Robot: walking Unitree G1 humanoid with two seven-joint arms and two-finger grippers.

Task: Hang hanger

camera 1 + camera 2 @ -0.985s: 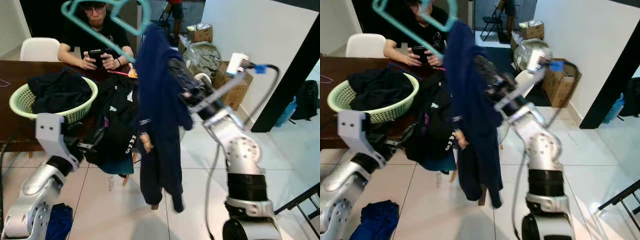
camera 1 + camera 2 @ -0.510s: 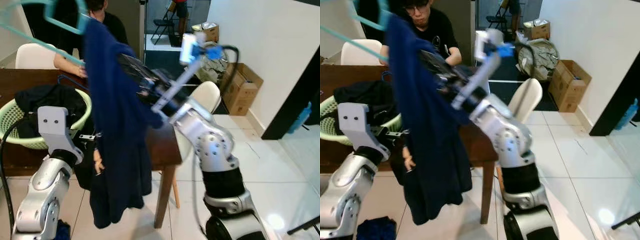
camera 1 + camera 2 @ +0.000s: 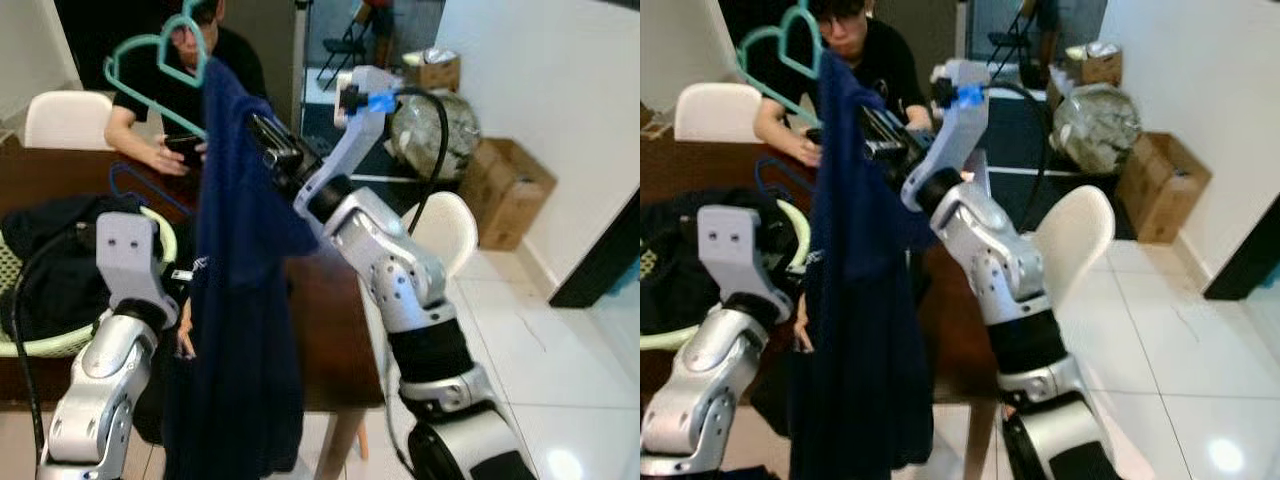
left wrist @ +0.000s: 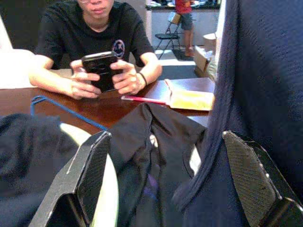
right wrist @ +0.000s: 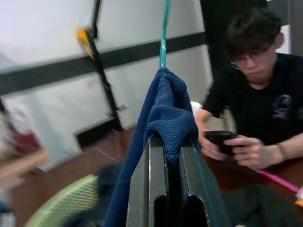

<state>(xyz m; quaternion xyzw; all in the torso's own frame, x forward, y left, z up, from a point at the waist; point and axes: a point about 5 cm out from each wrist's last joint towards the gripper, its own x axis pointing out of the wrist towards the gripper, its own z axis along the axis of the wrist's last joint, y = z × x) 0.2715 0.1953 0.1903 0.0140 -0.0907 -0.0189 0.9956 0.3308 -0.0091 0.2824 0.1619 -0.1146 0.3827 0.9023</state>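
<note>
Hanger (image 3: 150, 60) with blue shirt (image 3: 240, 300) | your right gripper (image 5: 165, 156) pinches it between closed fingers | your left gripper (image 4: 165, 184) spread wide, shirt beside one finger

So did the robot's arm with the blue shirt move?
Yes. The right gripper with the navy shirt on the teal hanger swung toward the robot's left: a second ago it hung beside the brown table's end, now it's over it.

One teal hanger (image 3: 150, 55) shoulder hidden under navy garment (image 3: 240, 300), hem cut off
</note>
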